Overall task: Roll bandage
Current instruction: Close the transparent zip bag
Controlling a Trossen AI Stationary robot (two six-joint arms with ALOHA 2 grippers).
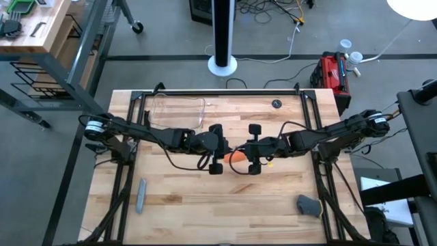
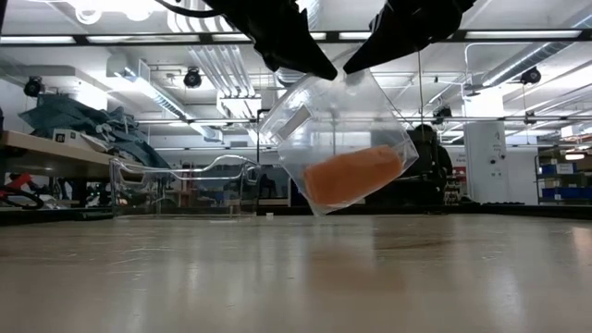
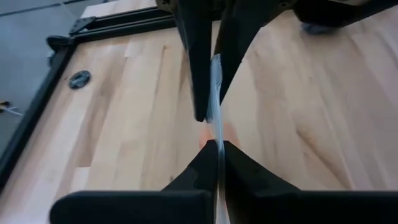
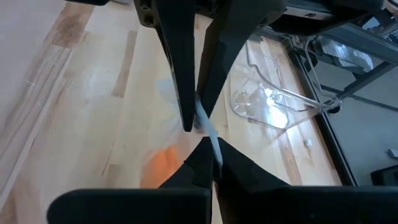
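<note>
The bandage (image 2: 353, 176) is a stubby orange roll lying in the bottom of a clear plastic bag (image 2: 338, 120). The bag hangs tilted above the middle of the table, clear of the wood. From above, the roll (image 1: 237, 156) shows between my two grippers. My left gripper (image 1: 222, 152) and my right gripper (image 1: 248, 152) face each other, fingertips almost meeting, and both are shut on the bag's top edge. In the left wrist view the roll (image 3: 211, 132) is only an orange patch below the fingers. My left gripper pinches the bag's upper edge (image 3: 218, 152) between its two fingers, coming level from the table's left. The plastic runs edge-on between the fingers, and the bag hangs below, clear of the table. My right gripper pinches the same upper edge (image 4: 210, 138) between its two fingers, coming level from the table's right, just opposite the left fingers. The bag hangs tilted below it, with the orange roll inside.
A clear plastic tray (image 1: 179, 108) lies at the far left of the table, and a small black disc (image 1: 276, 104) at the far right. A grey bar (image 1: 141, 195) lies near left, and a dark grey object (image 1: 308, 204) near right. The near middle is bare wood.
</note>
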